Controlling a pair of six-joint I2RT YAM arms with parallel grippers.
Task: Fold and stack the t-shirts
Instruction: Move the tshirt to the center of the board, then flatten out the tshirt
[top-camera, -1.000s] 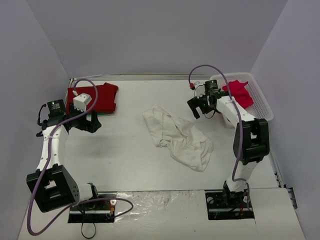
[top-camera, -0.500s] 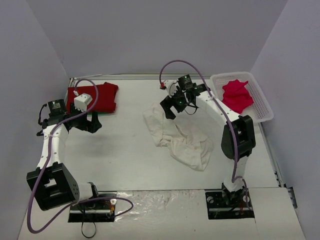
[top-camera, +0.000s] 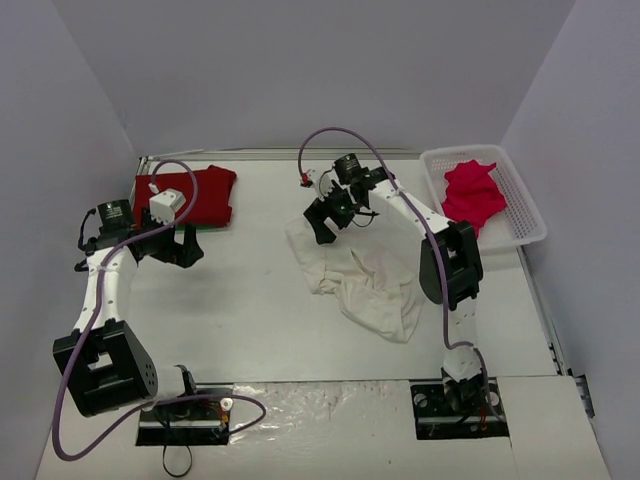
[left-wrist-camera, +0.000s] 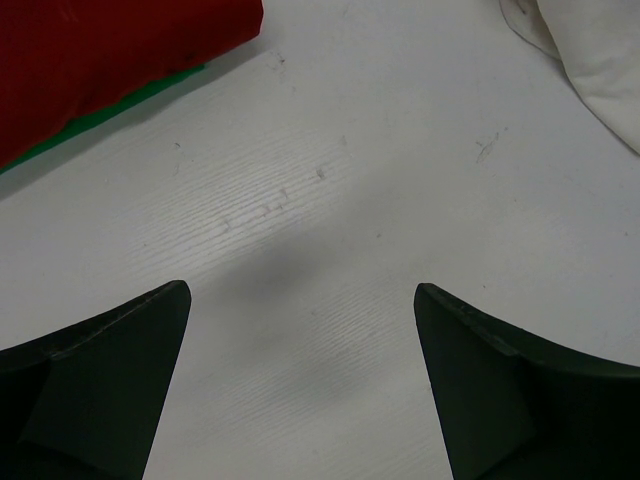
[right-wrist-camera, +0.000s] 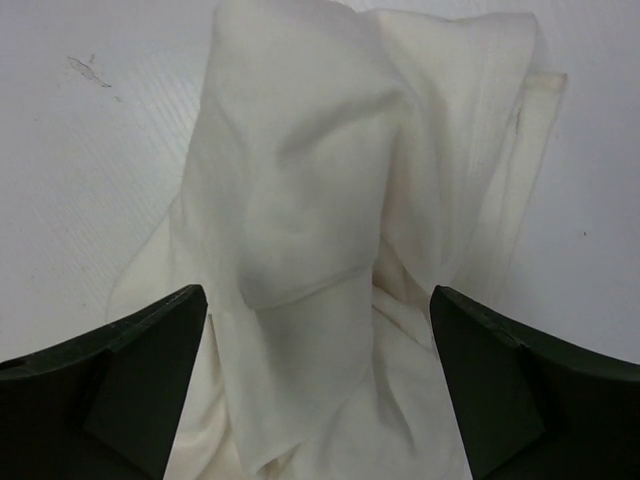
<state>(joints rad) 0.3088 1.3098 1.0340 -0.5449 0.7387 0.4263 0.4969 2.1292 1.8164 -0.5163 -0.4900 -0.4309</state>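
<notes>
Loosely the pinkish-red t-shirt (top-camera: 472, 195) lies in the basket (top-camera: 528, 208); left hand (left-wrist-camera: 300, 290) and right hand (right-wrist-camera: 318, 292) gape.

The middle shirt (top-camera: 360, 275) is spread at the centre of the table (top-camera: 250, 300). A second shirt (top-camera: 195, 195) is laid in the far left corner. A third shirt (top-camera: 472, 195) is set in the basket (top-camera: 530, 220) at the far right. The right gripper (top-camera: 322, 224) is held over the far end of the middle shirt. The left gripper (top-camera: 185, 247) is held just in front of the second shirt.
</notes>
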